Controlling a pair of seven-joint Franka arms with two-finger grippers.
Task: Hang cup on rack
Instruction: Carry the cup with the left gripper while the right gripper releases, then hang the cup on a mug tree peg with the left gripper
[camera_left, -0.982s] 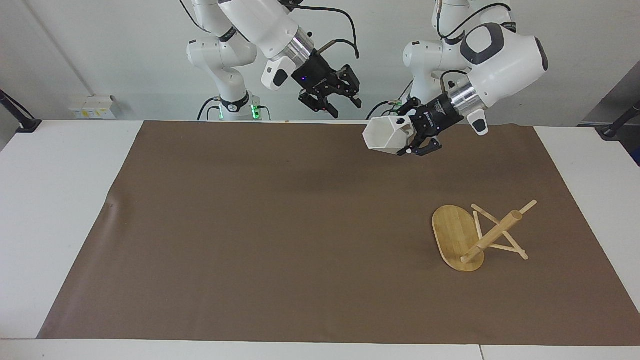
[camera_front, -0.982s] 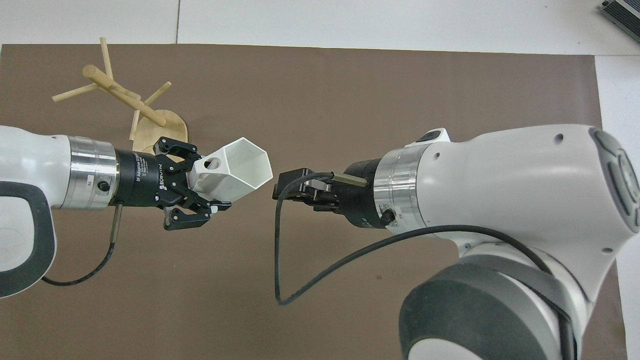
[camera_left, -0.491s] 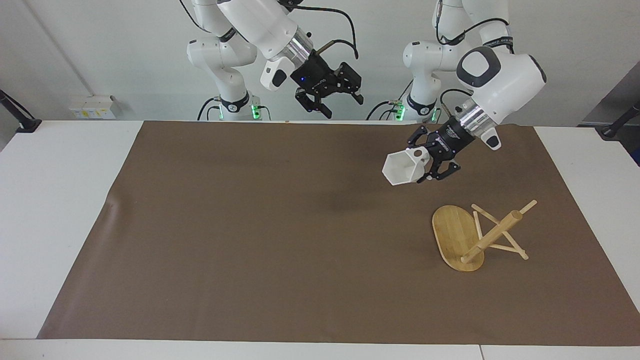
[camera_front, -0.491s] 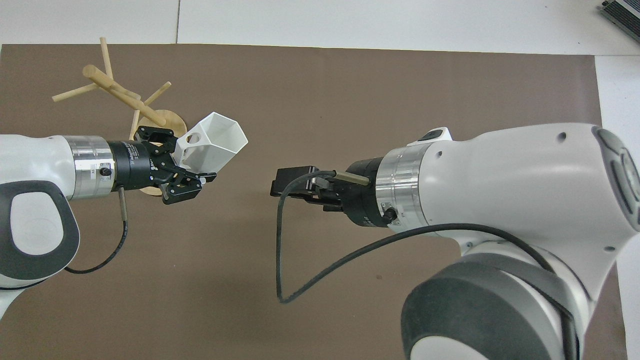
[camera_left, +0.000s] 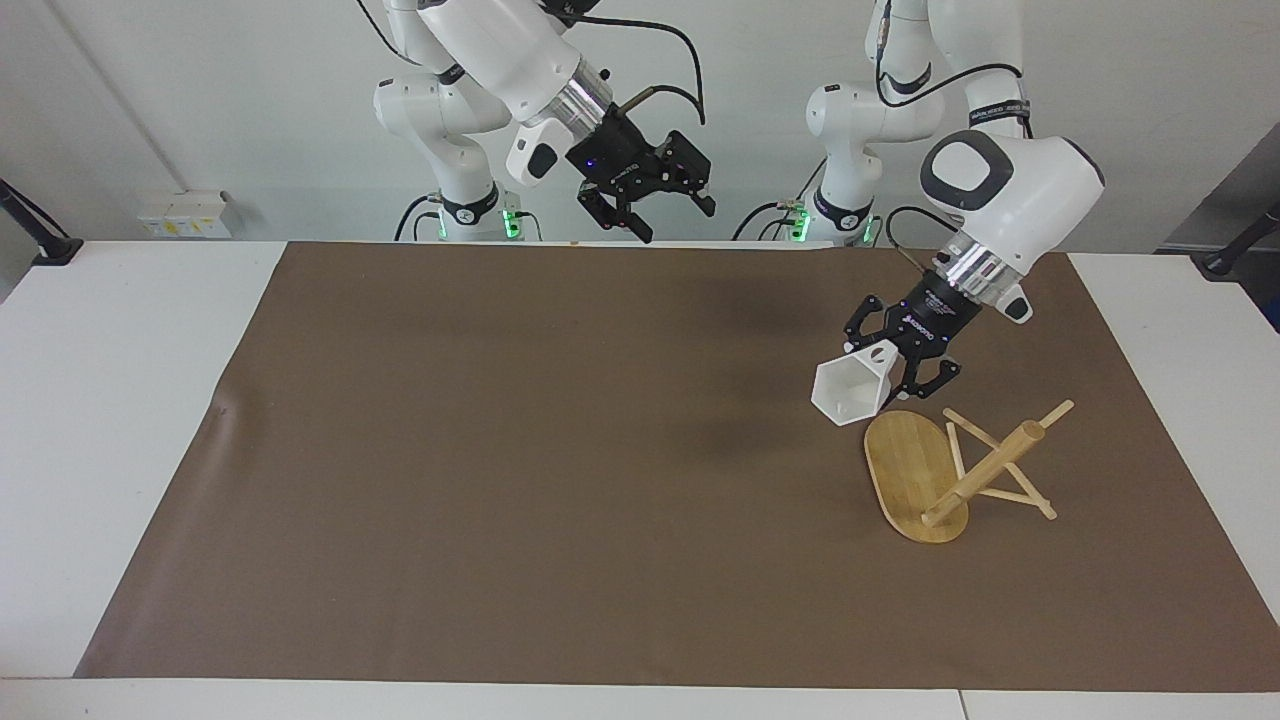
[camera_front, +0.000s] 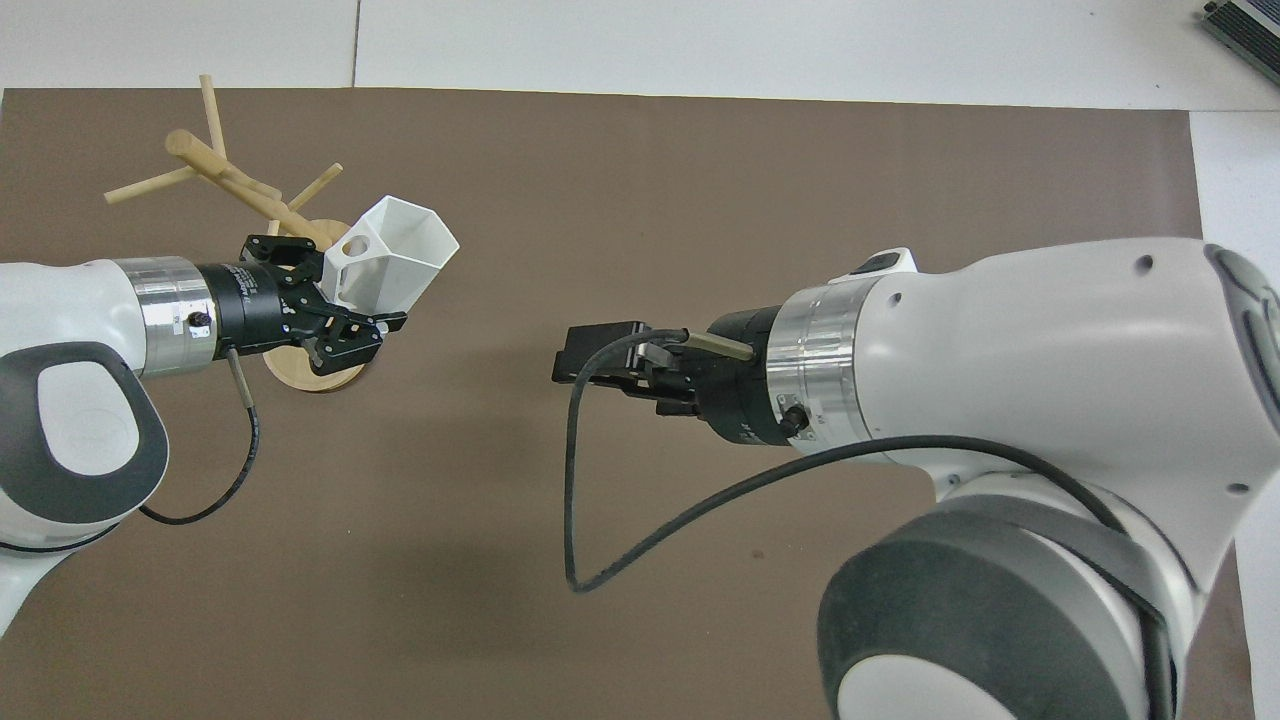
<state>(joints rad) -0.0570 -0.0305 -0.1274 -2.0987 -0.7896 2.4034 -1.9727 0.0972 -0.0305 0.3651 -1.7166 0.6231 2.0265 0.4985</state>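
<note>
The left tool (camera_left: 893, 372), clenched on the cup (camera_left: 852, 391) by its body, has descended to just above the rack (camera_left: 935, 470), bringing hanging close, while the right tool (camera_left: 655, 200), released, waits raised near the robots.

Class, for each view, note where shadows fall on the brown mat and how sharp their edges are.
Facing view: two soft, blurry-edged shadows on the mat, one beside the cup, one nearer the robots; overhead view: evenly lit mat, no clear-edged shadow.
</note>
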